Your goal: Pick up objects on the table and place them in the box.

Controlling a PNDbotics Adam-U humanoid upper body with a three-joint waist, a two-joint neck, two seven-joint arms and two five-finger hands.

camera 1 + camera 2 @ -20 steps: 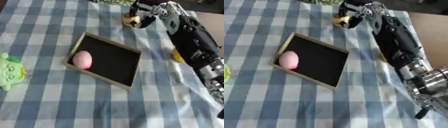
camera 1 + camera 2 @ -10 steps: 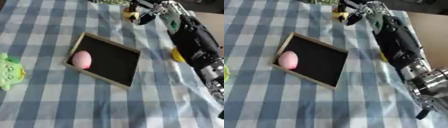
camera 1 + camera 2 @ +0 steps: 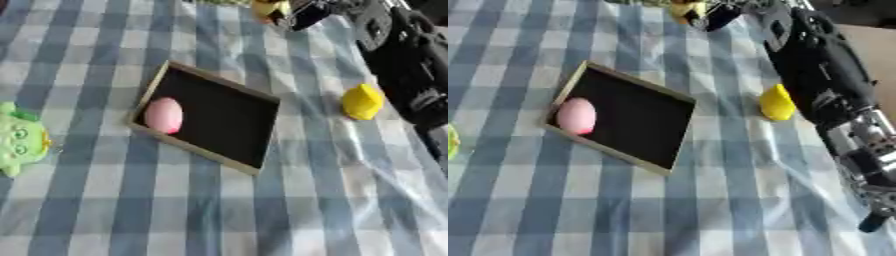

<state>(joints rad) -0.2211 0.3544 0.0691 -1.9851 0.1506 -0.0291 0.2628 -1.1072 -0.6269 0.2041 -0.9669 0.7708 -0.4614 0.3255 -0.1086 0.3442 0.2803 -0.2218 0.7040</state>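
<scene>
A black box with a wooden rim (image 3: 259, 95) lies askew in the middle of the checked cloth. Inside it, at the left end, rests a pink ball (image 3: 164, 115). At the far top edge my right hand (image 3: 304, 14) has its dark fingers curled beside a small yellow-orange toy (image 3: 265, 7) and appears to hold it. A yellow lump (image 3: 360, 101) sits on the cloth to the right of the box, close to my black forearm (image 3: 407, 60). At the left edge lies a green toy (image 3: 17, 137). My left hand shows in neither view.
A blue and white checked cloth (image 3: 262, 210) covers the table. My right arm runs along the whole right side down to its silver joints (image 3: 868, 150). Past the arm at the upper right, a bare brown surface (image 3: 877, 45) shows in the right eye view.
My right hand has risen, and the yellow-orange toy has gone with it. The forearm has shifted, so more of the yellow lump now shows.
</scene>
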